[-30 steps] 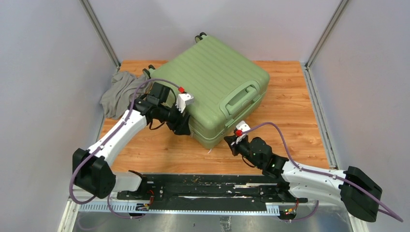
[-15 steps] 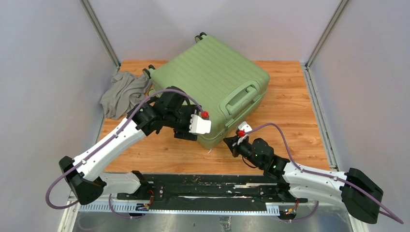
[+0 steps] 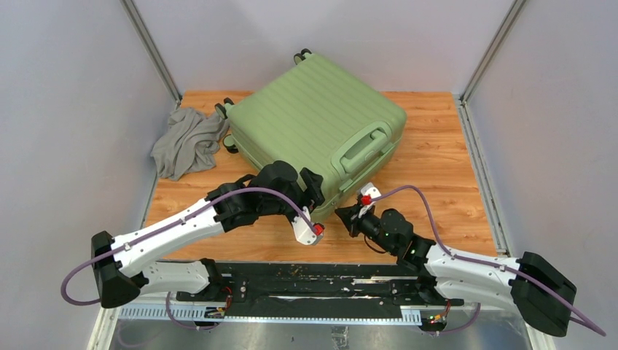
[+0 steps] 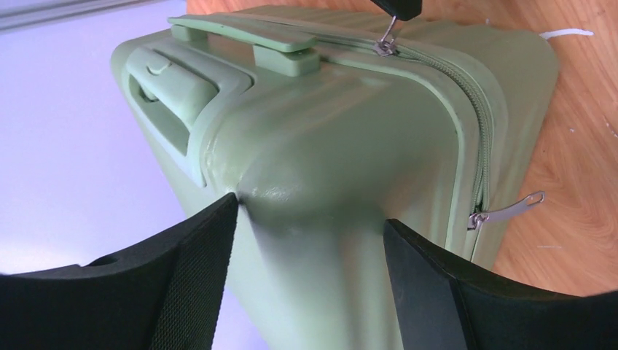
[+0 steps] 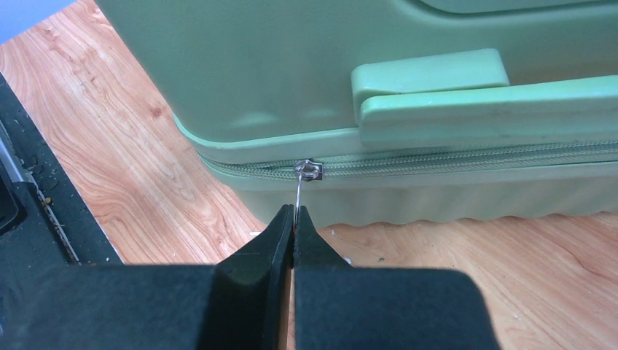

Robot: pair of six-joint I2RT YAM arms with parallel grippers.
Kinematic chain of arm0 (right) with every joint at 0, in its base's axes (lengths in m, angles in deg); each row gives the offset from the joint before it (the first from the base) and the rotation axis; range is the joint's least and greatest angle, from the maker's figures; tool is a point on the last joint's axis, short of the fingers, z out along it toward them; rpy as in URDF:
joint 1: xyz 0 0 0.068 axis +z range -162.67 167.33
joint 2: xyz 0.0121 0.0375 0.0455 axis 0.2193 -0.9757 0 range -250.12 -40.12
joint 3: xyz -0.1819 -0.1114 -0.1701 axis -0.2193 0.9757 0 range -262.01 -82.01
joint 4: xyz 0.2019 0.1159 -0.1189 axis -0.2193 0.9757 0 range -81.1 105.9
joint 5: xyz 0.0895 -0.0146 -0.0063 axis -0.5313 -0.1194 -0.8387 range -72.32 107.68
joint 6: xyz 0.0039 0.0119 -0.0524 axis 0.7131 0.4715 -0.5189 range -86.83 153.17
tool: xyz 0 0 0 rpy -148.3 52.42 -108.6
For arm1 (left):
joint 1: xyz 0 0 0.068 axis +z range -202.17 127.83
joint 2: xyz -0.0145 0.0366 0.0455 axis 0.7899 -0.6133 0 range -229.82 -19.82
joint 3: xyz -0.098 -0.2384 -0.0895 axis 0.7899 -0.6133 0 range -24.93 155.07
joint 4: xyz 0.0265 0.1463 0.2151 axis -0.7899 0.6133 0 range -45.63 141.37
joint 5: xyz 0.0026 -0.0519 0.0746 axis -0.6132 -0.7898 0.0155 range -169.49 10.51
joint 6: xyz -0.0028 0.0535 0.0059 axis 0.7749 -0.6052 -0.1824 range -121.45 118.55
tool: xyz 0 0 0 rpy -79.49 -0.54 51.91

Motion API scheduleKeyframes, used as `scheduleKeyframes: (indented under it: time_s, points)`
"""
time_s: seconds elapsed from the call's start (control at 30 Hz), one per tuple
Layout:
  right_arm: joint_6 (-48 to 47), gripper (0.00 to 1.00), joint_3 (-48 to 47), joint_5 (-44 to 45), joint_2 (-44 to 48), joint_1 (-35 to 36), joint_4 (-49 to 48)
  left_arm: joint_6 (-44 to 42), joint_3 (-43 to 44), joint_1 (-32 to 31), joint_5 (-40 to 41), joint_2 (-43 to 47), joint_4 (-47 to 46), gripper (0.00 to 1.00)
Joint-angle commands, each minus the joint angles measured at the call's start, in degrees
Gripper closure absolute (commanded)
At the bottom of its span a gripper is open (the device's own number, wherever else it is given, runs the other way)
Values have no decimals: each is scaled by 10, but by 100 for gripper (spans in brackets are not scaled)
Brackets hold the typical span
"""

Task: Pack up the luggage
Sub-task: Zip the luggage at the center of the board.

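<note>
L gripper [image 4: 310, 211] has swung from suitcase's [image 3: 313, 117] left side round to its near corner, jaws now wide open astride it, while R gripper [image 5: 293, 211] stays pinched shut on zip pull [image 5: 300, 191]; suitcase lies closed mid-table [image 3: 452, 168], so prob. bracing for zip work.

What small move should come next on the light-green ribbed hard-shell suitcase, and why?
Probably the right gripper should draw the metal zipper pull it pinches along the seam, since the light-green suitcase is closed and the open left gripper straddles its corner.
</note>
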Motion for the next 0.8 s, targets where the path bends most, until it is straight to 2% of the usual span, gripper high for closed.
scheduleKeyframes:
  time_s: [0.0,0.27,0.4,0.63,0.77]
  points:
    - [25,100,0,-71,-15,3,-59,-48,22,-6,23,-27,-82,27]
    - [37,100,-24,-106,-69,5,-108,-47,34,-10,19,-60,-220,48]
    - [44,100,-8,-102,-52,12,-114,-4,99,-11,23,-95,-195,51]
    - [38,100,16,-108,19,31,-73,24,130,-11,30,-116,-194,53]
    - [37,100,4,-126,-3,36,-91,57,154,-11,42,-131,-188,53]
